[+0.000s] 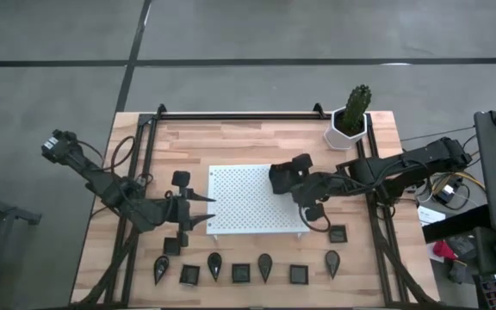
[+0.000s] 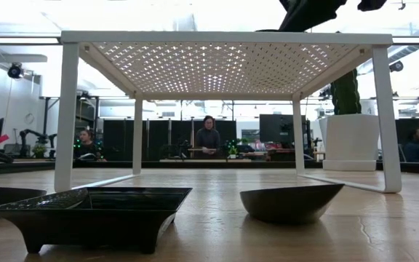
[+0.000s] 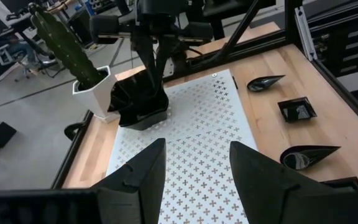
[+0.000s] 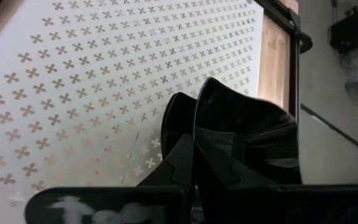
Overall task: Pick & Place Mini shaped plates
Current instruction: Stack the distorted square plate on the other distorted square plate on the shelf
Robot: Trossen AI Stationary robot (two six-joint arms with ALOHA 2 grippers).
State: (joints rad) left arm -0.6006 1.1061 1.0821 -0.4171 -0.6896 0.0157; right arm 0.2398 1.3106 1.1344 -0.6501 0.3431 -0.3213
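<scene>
Pinching a square black plate (image 1: 284, 176) over the white board (image 1: 239, 202), right gripper (image 1: 293, 182) clamped, left gripper (image 1: 207, 208) spread beside the board.

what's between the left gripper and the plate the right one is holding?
Only bare white board. In the high view, the open left gripper sits at its left edge; the right gripper holds the plate over its right part.

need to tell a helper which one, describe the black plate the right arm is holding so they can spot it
Find the white perforated board mid-table. Above its right half the right pincer is shut on a square black plate. It is the only plate over the board; the others lie on the wooden table.
</scene>
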